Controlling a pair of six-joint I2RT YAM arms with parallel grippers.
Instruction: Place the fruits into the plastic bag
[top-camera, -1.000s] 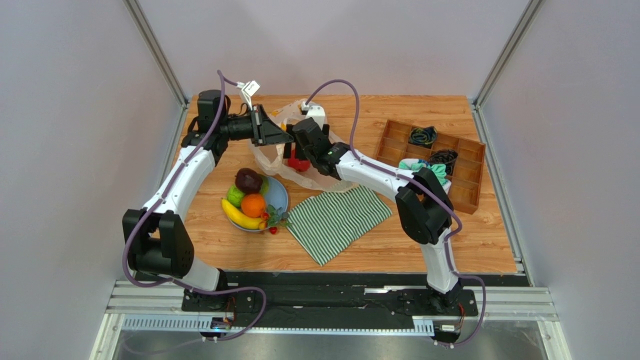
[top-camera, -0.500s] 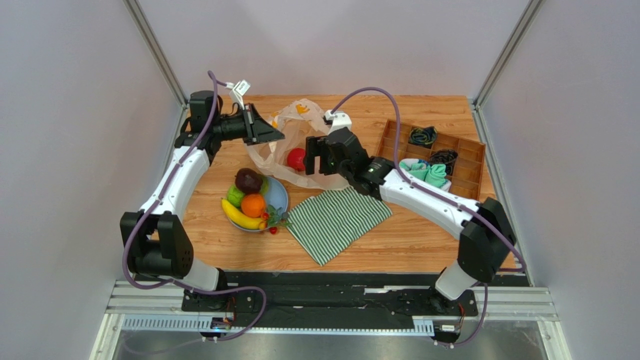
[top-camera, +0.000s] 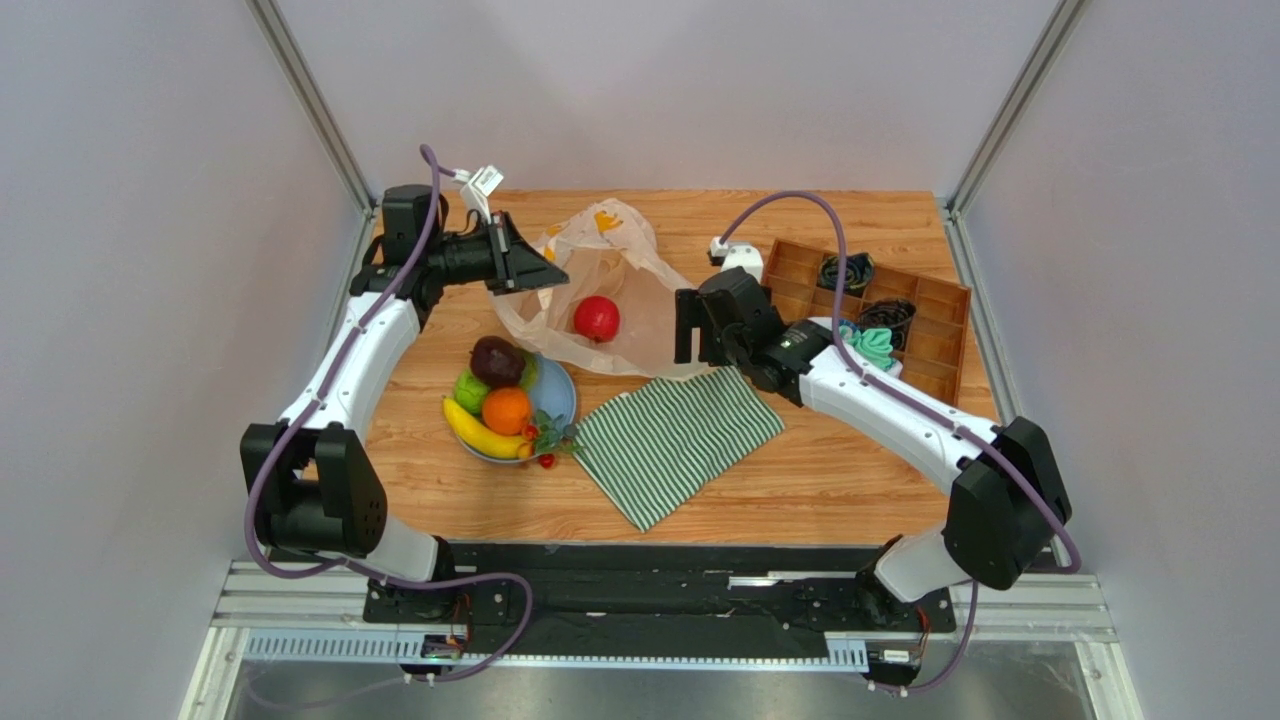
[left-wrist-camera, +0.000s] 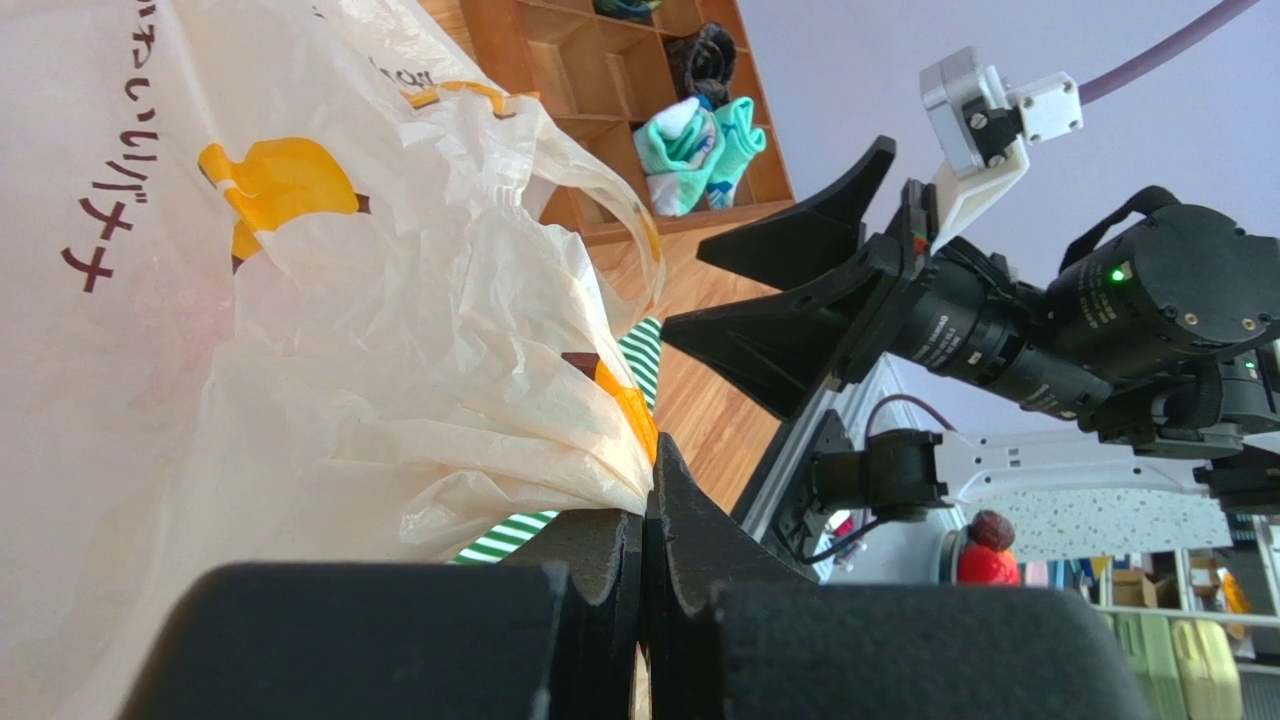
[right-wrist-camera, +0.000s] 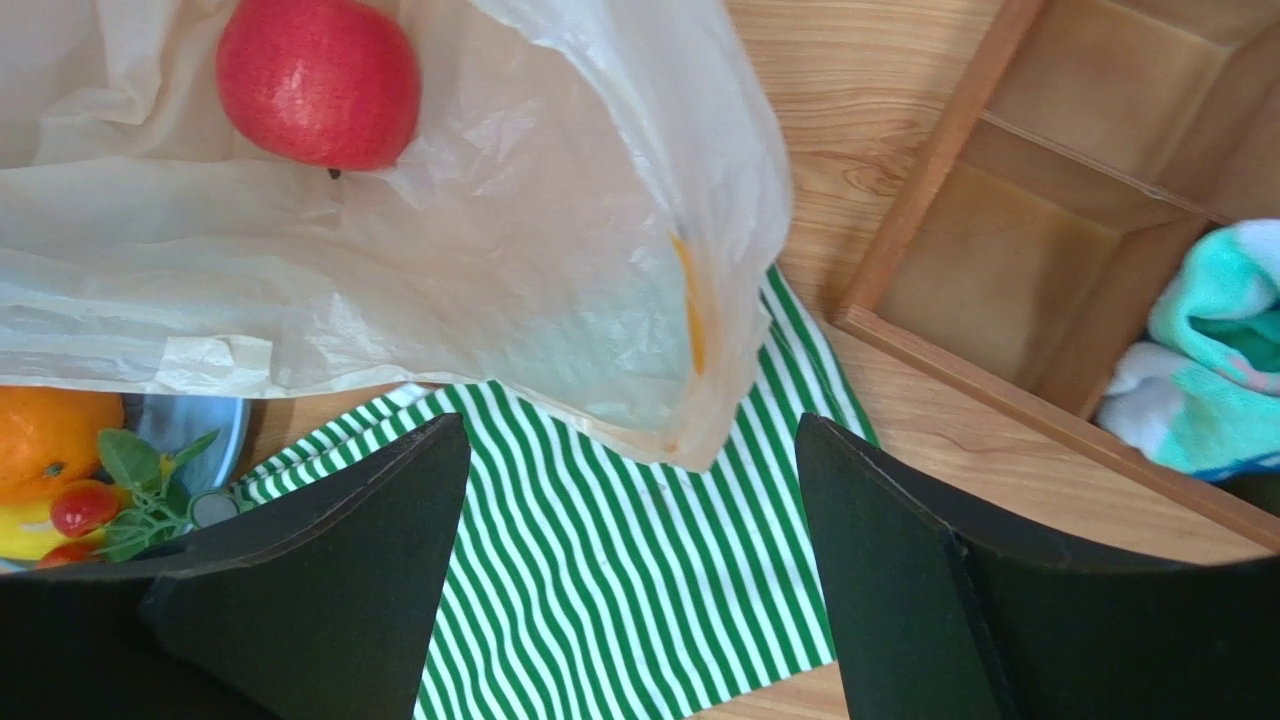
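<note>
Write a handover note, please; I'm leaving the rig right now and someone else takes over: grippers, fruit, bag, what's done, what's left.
Left gripper: jaws shut on the plastic bag at its edge, holding the mouth up.
Right gripper: open, empty, beside the bag, near the striped cloth.
Done: red apple lies inside the bag.
To do: banana, orange, green apple, dark fruit and berries are on the plate, not yet bagged.
</note>
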